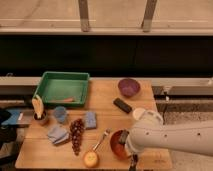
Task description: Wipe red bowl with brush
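The red bowl point(117, 143) sits near the table's front edge, right of centre. Only its left part shows; my white arm point(170, 135) covers the rest. My gripper point(133, 159) hangs at the end of the arm, over the bowl's right front side. I cannot tell what it holds. A dark stub shows below it. A black oblong block point(122, 105) lies behind the bowl. A wooden-handled brush point(37, 105) stands in a small cup at the left.
A green tray point(50, 82) is at the back left and a purple bowl point(129, 87) at the back right. A blue cup point(60, 114), blue cloths point(58, 134), dark grapes point(76, 132), a fork point(102, 137) and a round yellow thing point(91, 159) fill the middle and front.
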### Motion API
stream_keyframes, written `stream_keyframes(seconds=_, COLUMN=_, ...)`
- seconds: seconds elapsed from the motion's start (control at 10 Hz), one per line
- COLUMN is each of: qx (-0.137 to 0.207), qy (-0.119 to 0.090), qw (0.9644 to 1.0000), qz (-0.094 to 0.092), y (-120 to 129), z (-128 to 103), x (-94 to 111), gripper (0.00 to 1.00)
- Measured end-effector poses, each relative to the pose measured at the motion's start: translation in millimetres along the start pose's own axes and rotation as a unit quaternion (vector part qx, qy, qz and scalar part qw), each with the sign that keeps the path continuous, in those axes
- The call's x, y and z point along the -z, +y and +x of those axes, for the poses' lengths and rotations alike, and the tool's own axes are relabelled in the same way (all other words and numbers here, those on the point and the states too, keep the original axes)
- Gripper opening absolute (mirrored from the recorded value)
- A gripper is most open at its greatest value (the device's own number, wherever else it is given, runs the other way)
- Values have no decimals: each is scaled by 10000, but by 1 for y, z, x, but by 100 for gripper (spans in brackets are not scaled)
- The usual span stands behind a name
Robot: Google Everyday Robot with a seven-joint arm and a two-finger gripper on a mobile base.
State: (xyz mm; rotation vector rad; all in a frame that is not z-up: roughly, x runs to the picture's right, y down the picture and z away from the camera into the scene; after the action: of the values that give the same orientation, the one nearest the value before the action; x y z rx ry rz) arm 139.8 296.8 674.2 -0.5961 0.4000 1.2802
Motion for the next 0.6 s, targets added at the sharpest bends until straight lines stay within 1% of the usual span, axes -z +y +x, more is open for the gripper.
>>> stream_keyframes(seconds=0.1, qx=-71, qy=-30, qw=10000, qz=43, y=-2, z=2, x=2, gripper=0)
stream_keyframes(seconds=0.2, qx=-83, qy=-79, qw=9999, qz=95, y=-4, z=-2, x=4, gripper=0)
stream_keyframes(seconds=0.5, qx=45, qy=-194, qw=9994, qz=268, y=-8, z=-24, x=14, gripper=0)
stream_keyframes(seconds=0.6, qx=200, qy=-224, qw=9991, qz=294, y=-2, z=-39, x=16, gripper=0)
